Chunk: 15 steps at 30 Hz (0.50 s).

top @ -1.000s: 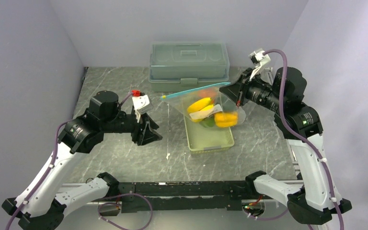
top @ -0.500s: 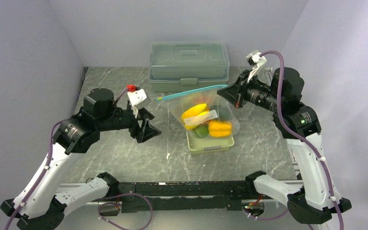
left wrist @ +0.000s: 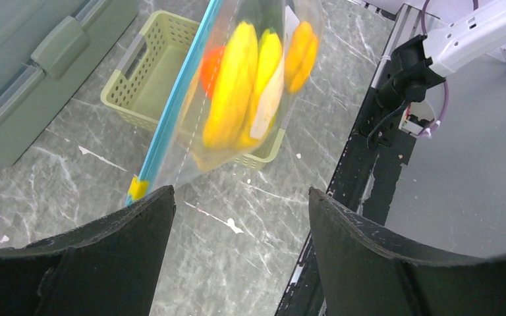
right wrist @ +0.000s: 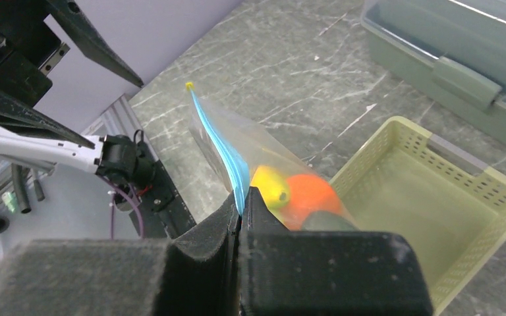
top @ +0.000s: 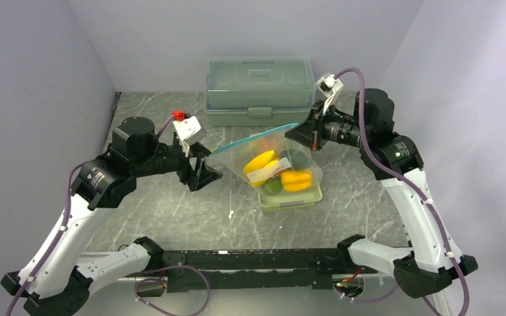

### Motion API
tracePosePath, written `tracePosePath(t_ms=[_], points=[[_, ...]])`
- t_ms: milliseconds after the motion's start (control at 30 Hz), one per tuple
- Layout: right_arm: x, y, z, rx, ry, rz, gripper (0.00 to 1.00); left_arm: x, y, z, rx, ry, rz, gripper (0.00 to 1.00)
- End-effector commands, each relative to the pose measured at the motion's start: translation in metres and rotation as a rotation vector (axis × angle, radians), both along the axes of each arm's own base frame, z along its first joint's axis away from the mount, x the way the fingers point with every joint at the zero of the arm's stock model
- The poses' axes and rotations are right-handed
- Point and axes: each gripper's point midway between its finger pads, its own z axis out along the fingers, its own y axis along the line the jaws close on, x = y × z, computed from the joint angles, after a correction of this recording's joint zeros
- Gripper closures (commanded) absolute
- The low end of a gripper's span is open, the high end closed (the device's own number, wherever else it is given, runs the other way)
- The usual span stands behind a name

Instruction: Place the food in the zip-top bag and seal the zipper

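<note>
My right jaws are clenching the zip-top bag (top: 240, 157), which is holding bananas (top: 261, 161) and a yellow pepper (top: 296, 180); my left jaws are gaping, released.

Light: bright, even, soft, from overhead | shadows: faint, soft-edged on table (top: 171, 204) | blur: bananas (left wrist: 234, 92) smeared inside bag (left wrist: 184, 141), left wrist view | focus: fingers (right wrist: 336, 283) soft at 6 o'clock, right wrist view

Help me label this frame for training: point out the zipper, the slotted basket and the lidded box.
zipper (left wrist: 173, 99), left wrist view, midway along the teal strip.
slotted basket (right wrist: 421, 224), right wrist view, bare inner floor.
lidded box (top: 260, 76), top external view, centre of the lid.
</note>
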Motion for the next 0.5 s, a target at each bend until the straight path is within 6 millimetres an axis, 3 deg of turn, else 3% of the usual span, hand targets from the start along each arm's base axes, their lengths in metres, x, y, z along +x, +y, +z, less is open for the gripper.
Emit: tracePosePath(t_ms=[0, 267, 467], points=[[-0.006, 0.014, 0.023, 0.043, -0.09, 0.07, 1.0, 0.008, -0.002, 0.025, -0.036, -0.093, 0.004, 0.21], [-0.021, 0.047, 0.022, -0.007, -0.096, 0.156, 1.0, 0.01, -0.006, 0.038, -0.058, -0.129, -0.011, 0.2], [-0.031, 0.064, 0.024, 0.007, -0.098, 0.236, 1.0, 0.01, -0.008, 0.038, -0.056, -0.145, -0.026, 0.19]])
